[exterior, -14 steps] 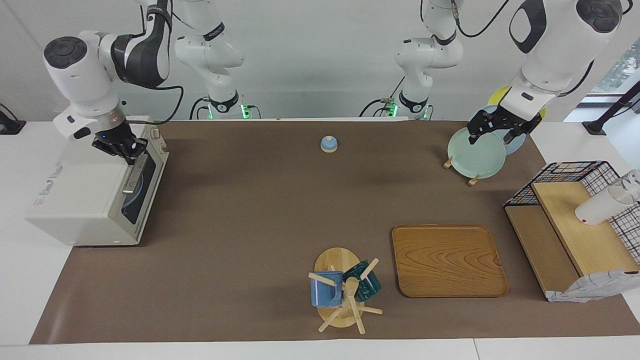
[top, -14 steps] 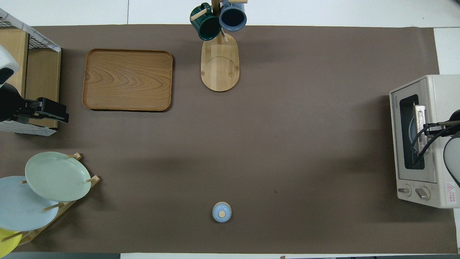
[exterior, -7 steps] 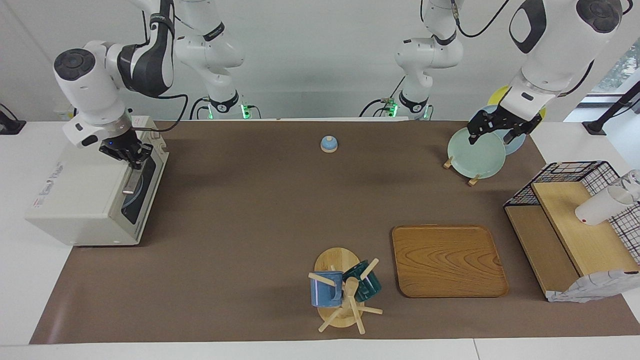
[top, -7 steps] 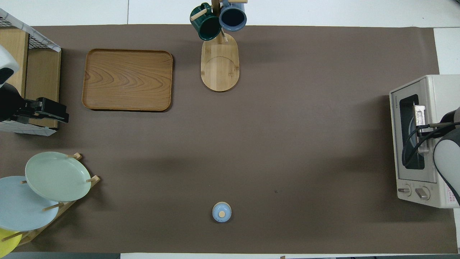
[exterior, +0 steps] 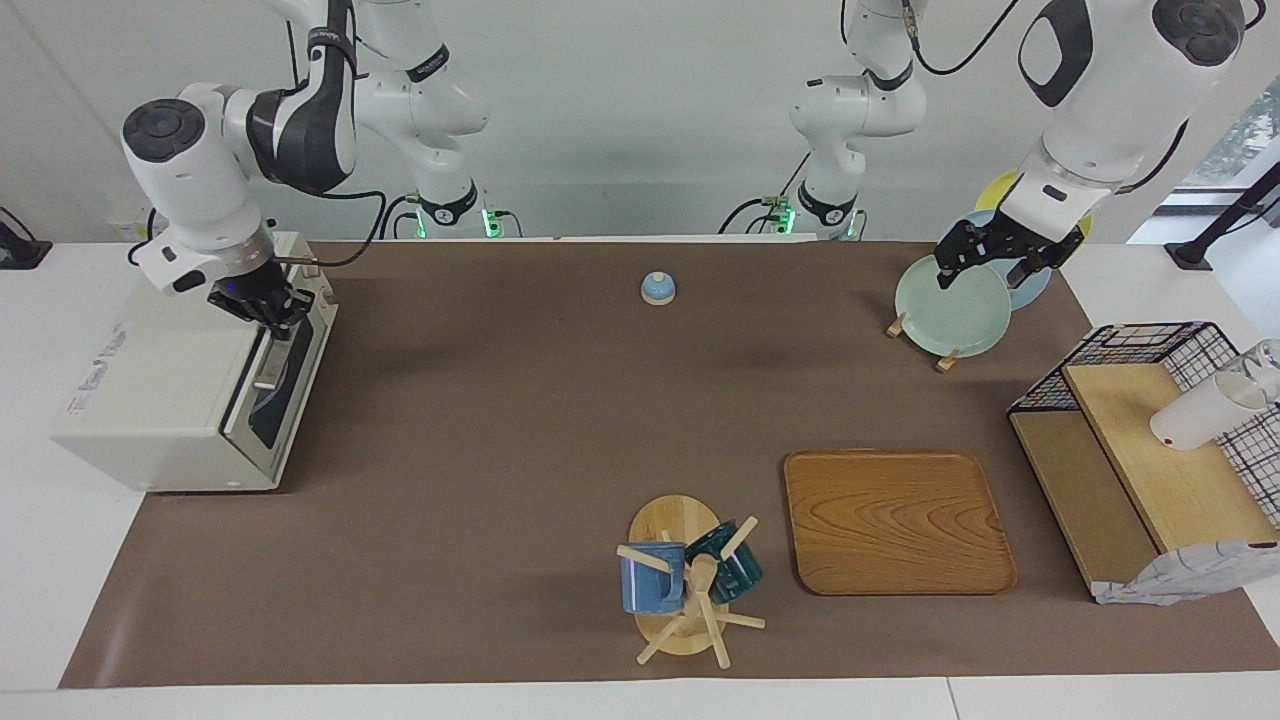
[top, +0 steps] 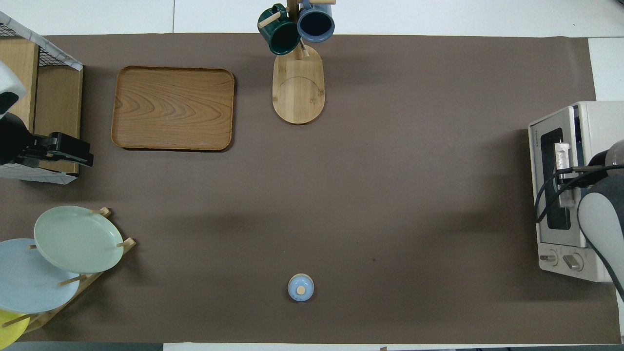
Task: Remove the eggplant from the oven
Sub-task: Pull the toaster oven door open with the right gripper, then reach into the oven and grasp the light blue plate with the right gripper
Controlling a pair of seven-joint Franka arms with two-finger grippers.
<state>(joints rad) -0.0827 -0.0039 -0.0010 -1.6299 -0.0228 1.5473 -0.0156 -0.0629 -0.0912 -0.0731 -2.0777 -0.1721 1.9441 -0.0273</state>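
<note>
My right gripper [exterior: 272, 312] is pinched shut on the handle [exterior: 266, 362] of the oven [exterior: 160, 400], whose door is barely cracked. The eggplant is hidden inside, below my grip. My left gripper [exterior: 990, 262] waits spread wide beside the plates [exterior: 950, 305].

There were 3 plates [top: 75, 239] in 1 wooden rack, 2 mugs [top: 279, 35] on 1 mug tree [exterior: 690, 600], 1 wooden tray [exterior: 895, 520], 1 toaster oven [exterior: 165, 400], 1 small blue lidded pot [exterior: 657, 288], 1 wire basket rack [exterior: 1150, 345] and 1 white cup [exterior: 1200, 412].
</note>
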